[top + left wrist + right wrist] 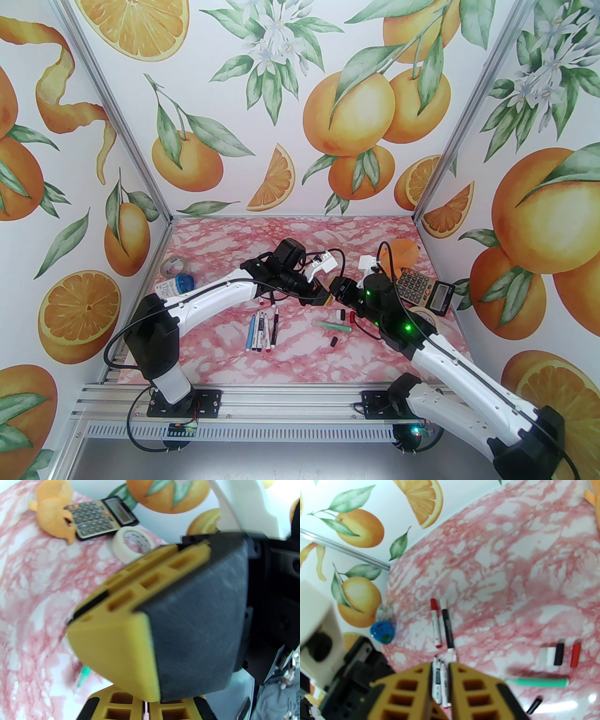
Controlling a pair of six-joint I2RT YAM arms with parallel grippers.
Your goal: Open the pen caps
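Beside the right arm (pixel 450 361) sit calculator (pixel 415 283), tape roll (pixel 429 316), orange toy (pixel 403 253).

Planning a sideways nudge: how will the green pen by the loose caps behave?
The green pen looks round and slim, lying flat, so it probably rolls if pushed across its length. Seems rigid plastic, likely light. The glossy tabletop may let it slide.

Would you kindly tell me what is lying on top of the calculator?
An orange plush toy overlaps one corner of the calculator; the keys beneath it are hidden.
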